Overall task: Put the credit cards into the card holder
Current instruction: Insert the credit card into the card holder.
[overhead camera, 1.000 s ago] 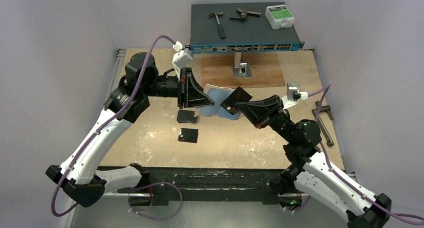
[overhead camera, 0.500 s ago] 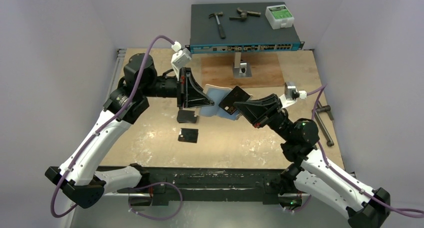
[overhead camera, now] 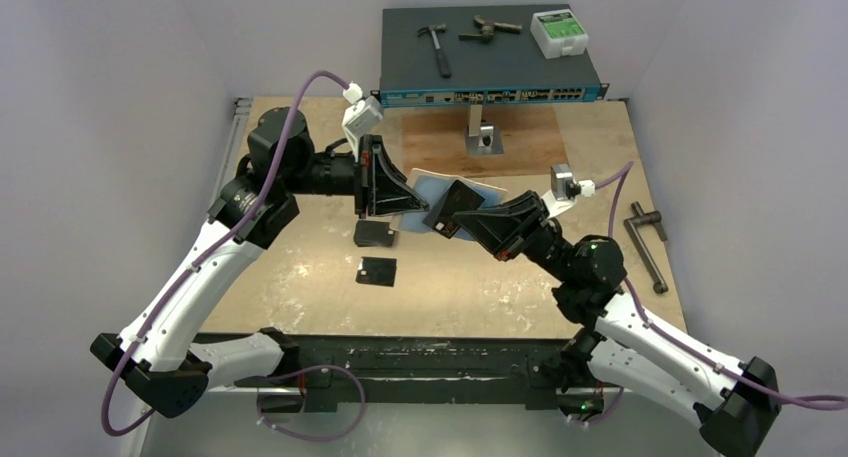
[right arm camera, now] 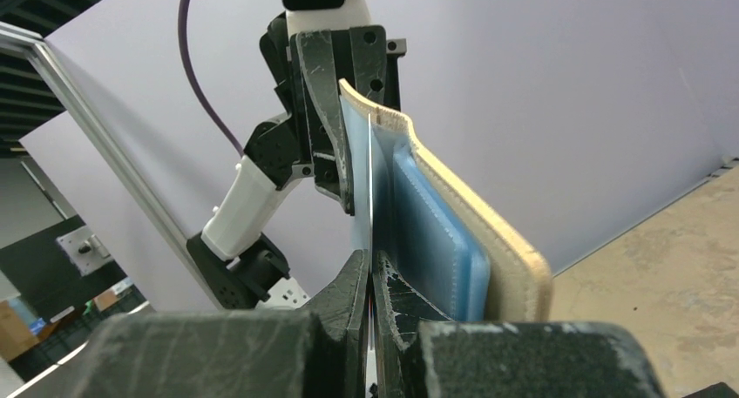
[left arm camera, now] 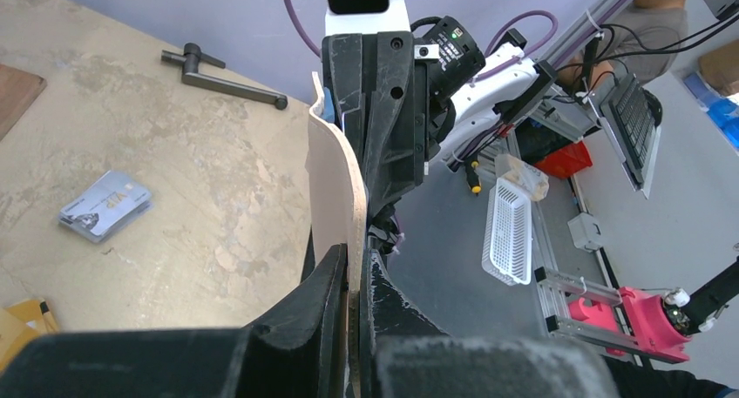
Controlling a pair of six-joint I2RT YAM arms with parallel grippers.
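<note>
Black right fingers (right arm camera: 347, 295) are clenched on one thin card (overhead camera: 443, 208). They grip it by the near edge, so the far edge is free to go in first. In the right wrist view the card is seen edge-on, and its tip lies against the blue pocket (right arm camera: 436, 232) of the holder (right arm camera: 510, 267). I cannot tell if it is already inside a slot.

The left fingers (left arm camera: 324, 298) are clamped on the beige cover of the holder. They hold it in the air above the surface (overhead camera: 480, 287), with the pockets turned toward the right arm. I think this gives a steady mouth for the other arm to push straight into.

The next move needs the card edge in line with the slot, or the card can bend or slide over the pocket. More cards (overhead camera: 376, 235) lie on the surface, below the left fingers.
</note>
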